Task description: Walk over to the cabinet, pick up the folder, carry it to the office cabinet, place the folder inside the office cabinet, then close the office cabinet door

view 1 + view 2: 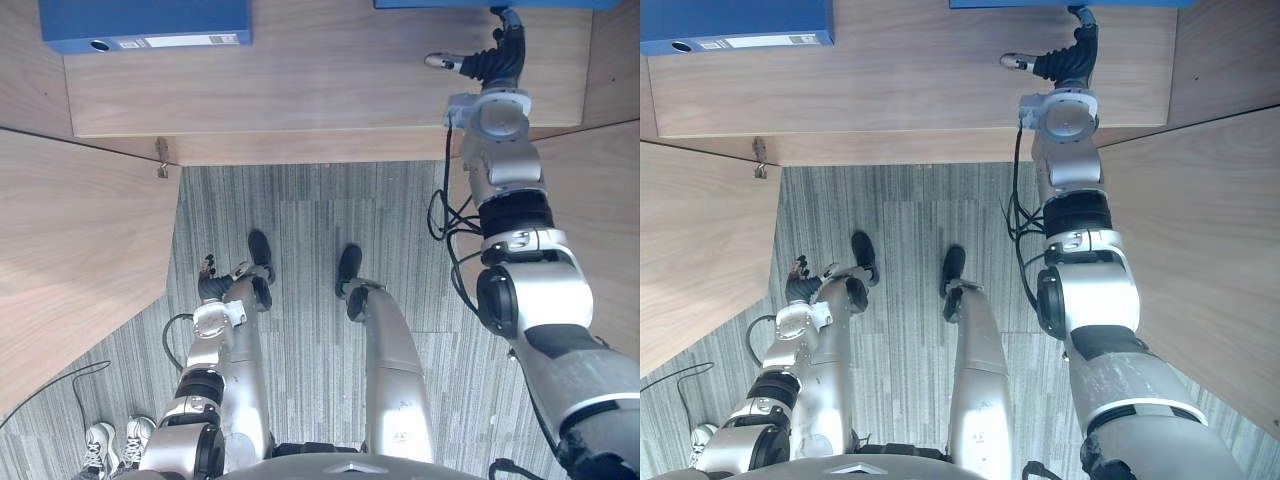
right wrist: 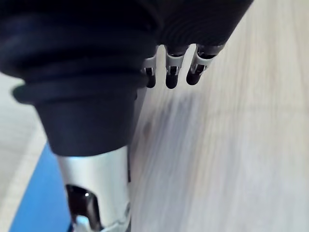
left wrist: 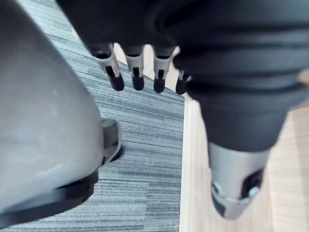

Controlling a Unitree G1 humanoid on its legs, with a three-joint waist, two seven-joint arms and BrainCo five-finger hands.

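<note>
Two blue folders, shelved: first folder (image 1: 145, 25) at 11 o'clock, second folder (image 1: 420, 3) at 1 o'clock by right hand (image 1: 497, 58), fingers relaxed, empty; left hand (image 1: 212, 287), 7 o'clock, likewise.

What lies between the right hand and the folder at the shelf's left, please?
Bare wooden shelf; nothing stands between the right hand and that folder, as the left eye view shows.

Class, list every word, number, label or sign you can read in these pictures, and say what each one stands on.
White label strip on the spine of the blue folder: it carries print, but too small to read.
Second blue folder, at the far edge of the cabinet shelf: no text shows.
Cabinet shelf and carpet: no text.
So nothing can be quoted.
</note>
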